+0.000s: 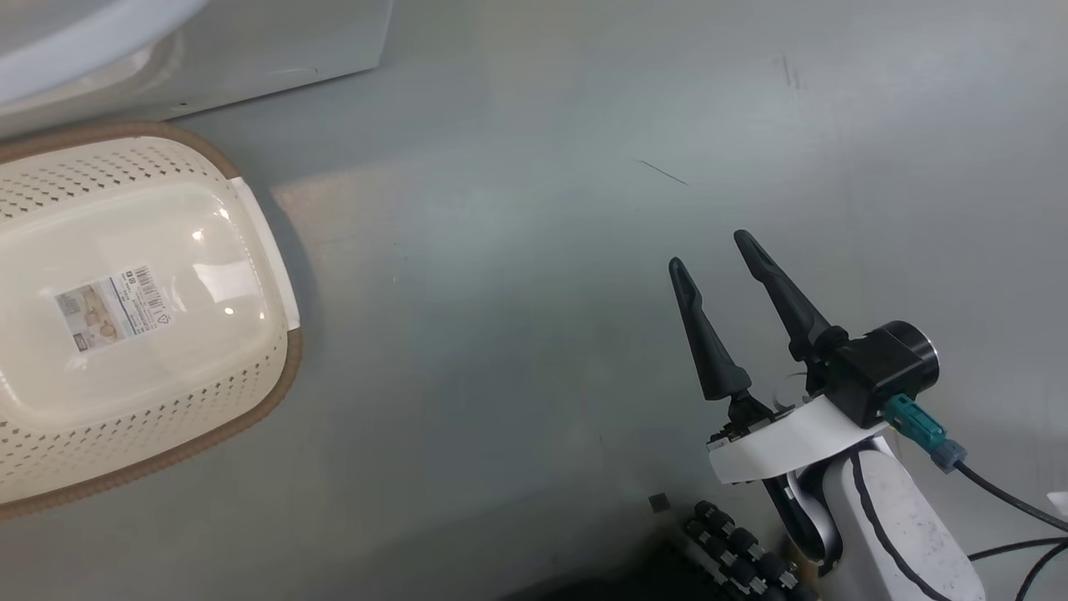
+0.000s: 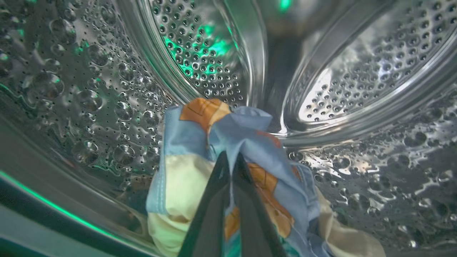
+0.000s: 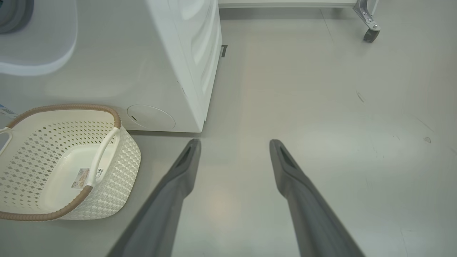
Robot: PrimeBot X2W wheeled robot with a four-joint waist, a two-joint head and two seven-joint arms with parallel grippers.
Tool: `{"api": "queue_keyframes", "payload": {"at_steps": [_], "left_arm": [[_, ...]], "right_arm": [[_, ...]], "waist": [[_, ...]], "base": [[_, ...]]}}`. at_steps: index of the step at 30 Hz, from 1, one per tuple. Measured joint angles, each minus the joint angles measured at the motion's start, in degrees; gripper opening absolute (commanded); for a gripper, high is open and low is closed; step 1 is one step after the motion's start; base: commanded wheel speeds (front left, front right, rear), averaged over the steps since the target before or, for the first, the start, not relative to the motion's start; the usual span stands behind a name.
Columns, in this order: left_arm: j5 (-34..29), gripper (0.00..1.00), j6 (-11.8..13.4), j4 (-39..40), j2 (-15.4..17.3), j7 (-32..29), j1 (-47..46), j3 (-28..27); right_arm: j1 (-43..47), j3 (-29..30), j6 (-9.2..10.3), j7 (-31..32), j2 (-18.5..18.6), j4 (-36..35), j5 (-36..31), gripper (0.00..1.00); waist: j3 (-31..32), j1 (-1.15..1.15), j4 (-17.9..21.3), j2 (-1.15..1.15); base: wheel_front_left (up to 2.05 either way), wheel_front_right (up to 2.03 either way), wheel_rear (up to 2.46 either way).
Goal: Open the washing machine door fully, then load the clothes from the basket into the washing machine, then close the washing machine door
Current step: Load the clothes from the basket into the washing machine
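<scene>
In the left wrist view my left gripper (image 2: pixel 230 157) is deep inside the washing machine's steel drum (image 2: pixel 357 71). Its fingers are shut on the clothes (image 2: pixel 185 178), a light blue, orange and cream bundle whose folds gather at the tips. My right gripper (image 1: pixel 709 250) stands open over the bare floor, nothing between its fingers (image 3: pixel 234 142). The basket (image 1: pixel 275 367) sits on the floor with only a barcode sticker on its bottom, next to the white washing machine (image 3: pixel 171 71). A pale rounded part (image 3: pixel 43 53) juts from the machine's front; whether it is the door I cannot tell.
Grey floor stretches to the right of the machine and the basket (image 3: pixel 71 106). A caster wheel of a frame (image 3: pixel 371 34) stands at the far right. Dark rollers and cables of my own base (image 1: pixel 734 559) lie under the right arm.
</scene>
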State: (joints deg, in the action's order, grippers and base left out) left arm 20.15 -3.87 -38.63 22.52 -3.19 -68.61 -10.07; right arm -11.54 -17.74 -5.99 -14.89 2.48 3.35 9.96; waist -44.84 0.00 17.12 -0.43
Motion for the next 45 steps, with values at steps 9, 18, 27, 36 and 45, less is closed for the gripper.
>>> {"api": "queue_keyframes", "payload": {"at_steps": [9, 18, 27, 36, 45], "left_arm": [[3.11, 0.0, 2.4, -0.48, 0.32, 4.63, -8.92, -4.14], [0.81, 0.0, 2.38, -7.77, -0.11, 6.2, -8.92, -0.8], [0.04, 1.0, 2.46, -11.21, -1.67, 8.99, -8.97, 0.03], [-0.55, 1.0, 2.66, -14.96, -5.82, 16.17, -6.96, 0.89], [-1.27, 1.0, 3.49, -18.86, -8.54, 17.48, -0.74, 0.81]], "right_arm": [[1.62, 0.01, 0.03, 0.0, -0.1, -2.13, 0.27, 1.0], [5.91, 1.82, 0.65, 0.0, -0.22, -2.41, 0.34, 1.0], [5.85, 3.72, 1.04, 0.0, -0.24, -3.18, 0.26, 1.0], [4.52, 4.79, 1.01, 0.0, -0.22, -1.89, 0.09, 1.0], [3.71, 6.13, 0.81, 0.0, -0.2, 1.1, 0.3, 1.0]], "waist": [[-3.19, 0.0, 1.09, 0.0], [-4.2, 0.0, 1.84, 0.0], [-3.08, 0.0, 0.59, 0.0], [-0.63, 0.0, -2.23, 0.0], [4.58, 0.0, -4.71, 0.0]], "base": [[0.0, 0.0, 0.0], [0.0, 0.0, 0.0], [0.0, 0.0, 0.0], [0.0, 0.0, 0.0], [0.0, 0.0, 0.0]]}}
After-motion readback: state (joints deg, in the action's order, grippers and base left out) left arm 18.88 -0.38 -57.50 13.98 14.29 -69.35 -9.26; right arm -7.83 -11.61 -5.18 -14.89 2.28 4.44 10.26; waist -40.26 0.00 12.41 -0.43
